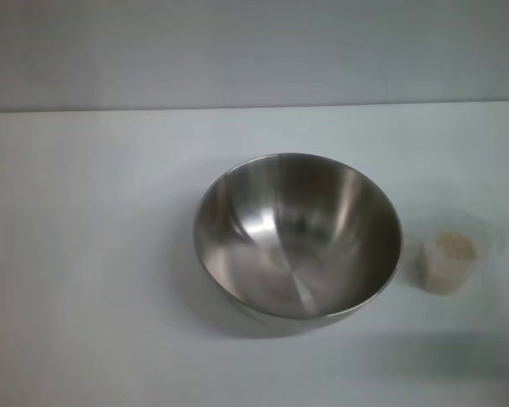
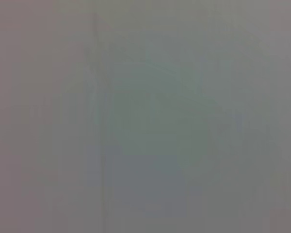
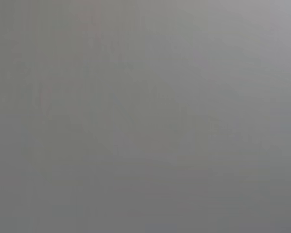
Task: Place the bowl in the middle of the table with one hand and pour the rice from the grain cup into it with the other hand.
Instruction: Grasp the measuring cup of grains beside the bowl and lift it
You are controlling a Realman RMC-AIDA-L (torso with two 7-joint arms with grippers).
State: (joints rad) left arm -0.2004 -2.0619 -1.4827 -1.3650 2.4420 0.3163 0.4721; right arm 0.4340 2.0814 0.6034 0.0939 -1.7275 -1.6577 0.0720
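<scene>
In the head view a large shiny steel bowl (image 1: 298, 234) stands upright on the white table (image 1: 93, 254), a little right of the middle and towards the front. Its brushed inside holds nothing. Just to its right stands the small clear grain cup (image 1: 449, 253), upright, apart from the bowl by a narrow gap. Pale beige rice (image 1: 454, 247) fills the cup partway. Neither gripper nor arm appears in the head view. Both wrist views show only a plain grey blur.
The table's far edge (image 1: 254, 108) meets a grey wall behind. Bare white tabletop stretches to the left of the bowl and behind it. The cup sits close to the picture's right side.
</scene>
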